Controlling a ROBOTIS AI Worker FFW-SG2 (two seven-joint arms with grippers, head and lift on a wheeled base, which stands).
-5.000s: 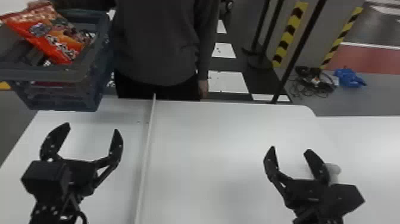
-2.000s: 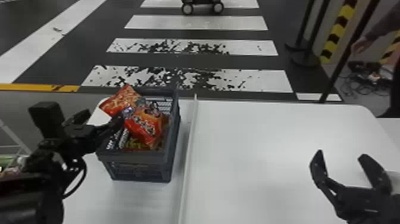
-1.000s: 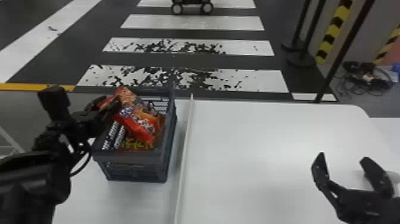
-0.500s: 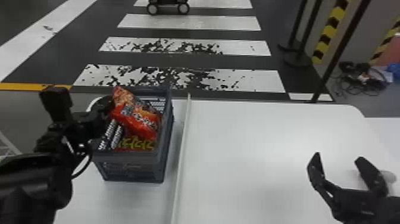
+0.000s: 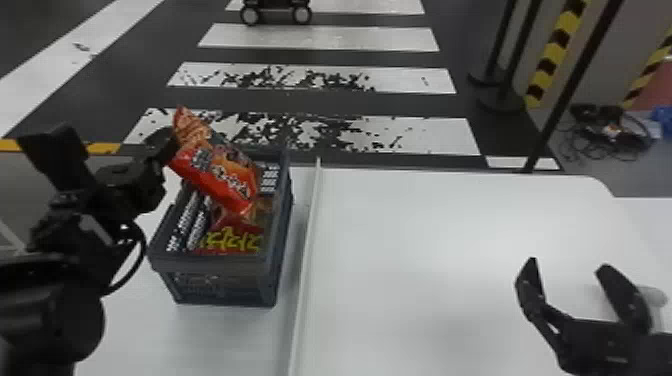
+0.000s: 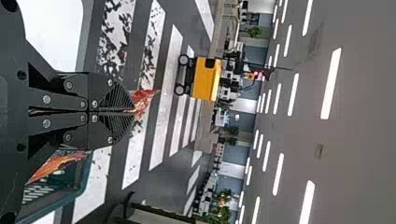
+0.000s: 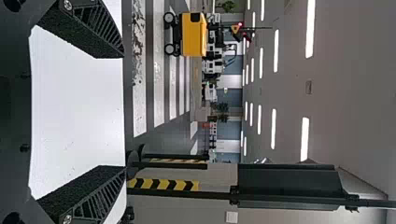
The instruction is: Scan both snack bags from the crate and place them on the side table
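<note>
Snack bags [image 5: 225,182] are my job, two of them, and I judge I'm early in it: one pinched, neither placed. The white surface [image 5: 475,225] carries the crate [image 5: 215,265], off to my left, beside a thin pale strip [image 5: 306,250]. A red and orange bag [image 5: 215,165] slants up out of the crate, its upper end nipped by my left fingers [image 6: 130,111] — pressed together, with a scrap of wrapper poking past the tips. Below it lie red packs [image 5: 230,240] with yellow lettering; which is the second bag I can't tell. My right fingers [image 5: 568,263] hang spread and unloaded on the right. Left to do, I reckon: lift this bag clear, scan it, set it on the side table — then the same with the other.
</note>
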